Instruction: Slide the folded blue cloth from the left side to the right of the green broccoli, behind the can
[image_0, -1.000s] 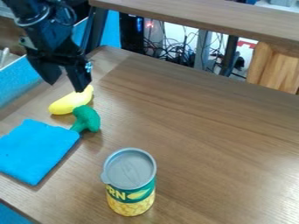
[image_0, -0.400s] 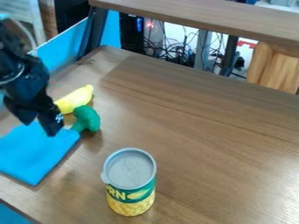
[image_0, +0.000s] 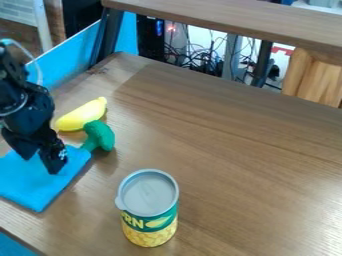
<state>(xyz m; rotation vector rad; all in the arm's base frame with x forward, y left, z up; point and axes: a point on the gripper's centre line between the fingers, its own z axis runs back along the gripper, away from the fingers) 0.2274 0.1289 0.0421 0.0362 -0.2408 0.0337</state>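
Wood-grained worktop (image_0: 234, 165) spreads under everything, with a second wooden surface (image_0: 227, 22) crossing behind it at the top of the view. Beneath that one, a tangle of cables (image_0: 204, 62) sits beside a black box (image_0: 150, 40) with a small blue light, and a pale wooden piece (image_0: 315, 80) stands at the far right. Blue panelling (image_0: 63, 67) runs along the worktop's left edge.

The black gripper (image_0: 40, 165) points down over the upper part of the blue cloth (image_0: 40, 189), at the left. Its fingers (image_0: 53, 159) are parted, with nothing seen between them; whether they touch the cloth, I cannot tell. The cloth lies flat on the worktop. By its upper right corner is the green broccoli (image_0: 100, 135), stem toward the cloth, and just behind lies the yellow banana (image_0: 83, 116), slanting. Nearer the camera, well apart from these, the corn can (image_0: 149, 212) stands upright, grey lid on top.
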